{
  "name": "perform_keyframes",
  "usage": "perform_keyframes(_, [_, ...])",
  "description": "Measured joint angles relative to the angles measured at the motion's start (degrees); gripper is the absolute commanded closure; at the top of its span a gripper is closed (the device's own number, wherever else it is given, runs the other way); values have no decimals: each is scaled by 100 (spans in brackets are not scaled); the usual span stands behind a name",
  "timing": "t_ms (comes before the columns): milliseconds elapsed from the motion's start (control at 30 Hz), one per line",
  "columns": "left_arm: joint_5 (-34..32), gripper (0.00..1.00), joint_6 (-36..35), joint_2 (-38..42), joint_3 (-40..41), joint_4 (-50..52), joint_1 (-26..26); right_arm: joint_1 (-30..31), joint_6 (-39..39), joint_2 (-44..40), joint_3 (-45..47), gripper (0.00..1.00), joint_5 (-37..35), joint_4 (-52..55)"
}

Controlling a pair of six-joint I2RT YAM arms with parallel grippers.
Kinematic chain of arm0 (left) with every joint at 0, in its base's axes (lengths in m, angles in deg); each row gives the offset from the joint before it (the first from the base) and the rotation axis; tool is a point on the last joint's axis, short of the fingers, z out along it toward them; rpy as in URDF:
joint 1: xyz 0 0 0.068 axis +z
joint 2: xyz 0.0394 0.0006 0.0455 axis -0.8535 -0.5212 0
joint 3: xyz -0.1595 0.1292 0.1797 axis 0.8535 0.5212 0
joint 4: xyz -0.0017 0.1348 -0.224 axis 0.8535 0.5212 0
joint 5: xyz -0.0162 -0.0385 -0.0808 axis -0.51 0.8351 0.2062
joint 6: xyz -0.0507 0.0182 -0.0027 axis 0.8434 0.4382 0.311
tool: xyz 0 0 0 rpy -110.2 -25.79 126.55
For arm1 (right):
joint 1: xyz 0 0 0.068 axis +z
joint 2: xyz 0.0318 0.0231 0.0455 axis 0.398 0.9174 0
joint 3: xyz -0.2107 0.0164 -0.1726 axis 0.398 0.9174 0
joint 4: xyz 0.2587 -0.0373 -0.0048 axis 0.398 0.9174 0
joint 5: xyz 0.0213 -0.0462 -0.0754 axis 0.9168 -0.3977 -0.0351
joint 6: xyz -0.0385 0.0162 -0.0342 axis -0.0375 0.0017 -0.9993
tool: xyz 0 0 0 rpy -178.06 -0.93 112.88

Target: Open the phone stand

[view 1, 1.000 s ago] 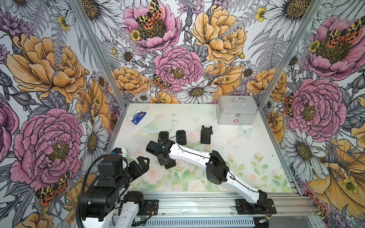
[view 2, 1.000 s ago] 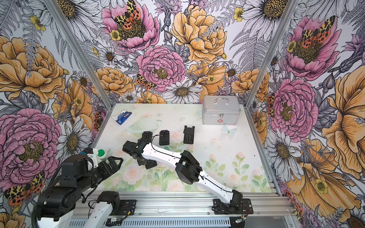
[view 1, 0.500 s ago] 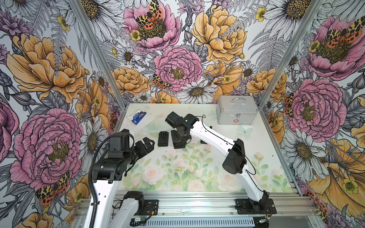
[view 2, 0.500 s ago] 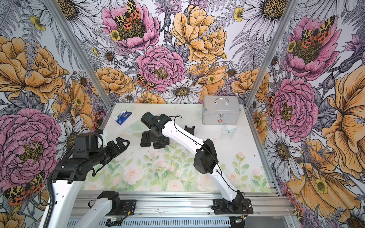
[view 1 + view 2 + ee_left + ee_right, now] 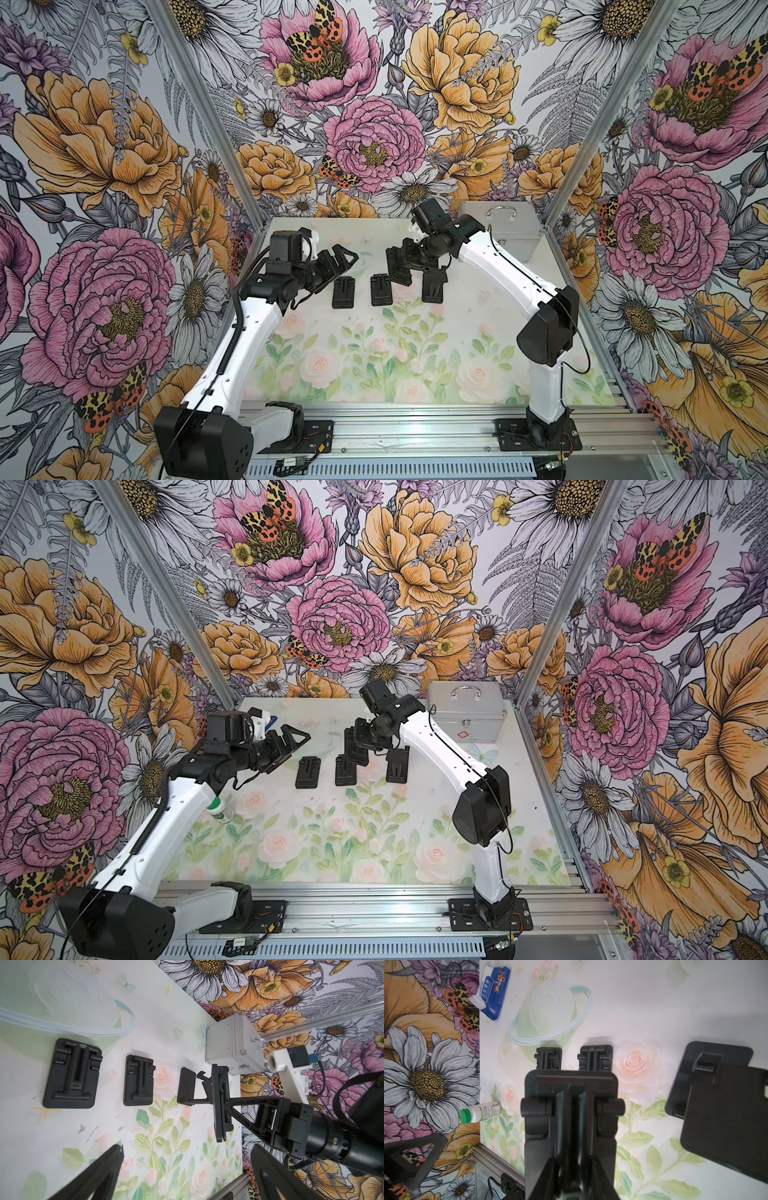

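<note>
The right end effector is clamped on a folded phone stand, holding it up on edge over the counter, near the metal case on its front left side. An opened stand sits on the counter just in front of the case's left corner. Two folded stands lie flat side by side, farther from the case. The left end effector hovers farthest from the case, its fingers spread wide and holding nothing.
</note>
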Motion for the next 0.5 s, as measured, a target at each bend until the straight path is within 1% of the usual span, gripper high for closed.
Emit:
perform_keyframes(133, [570,1,372,-350,321,-973,-2,-413,409,-531,1025,100,662,-927])
perform_keyframes(267, [1130,1,907,-680,787,-2197,-68,-704,1054,-920,2061,100,1340,-2245])
perform_keyframes(433, [1681,1,1467,-1115,1056,-3397,-354,-782,1860,-1021,2892,100,1930,-3713])
perform_keyframes(500, [1923,1,1751,-1213,1176,-3974,-442,-785,2284,-1032,3217,100,2124,-4465])
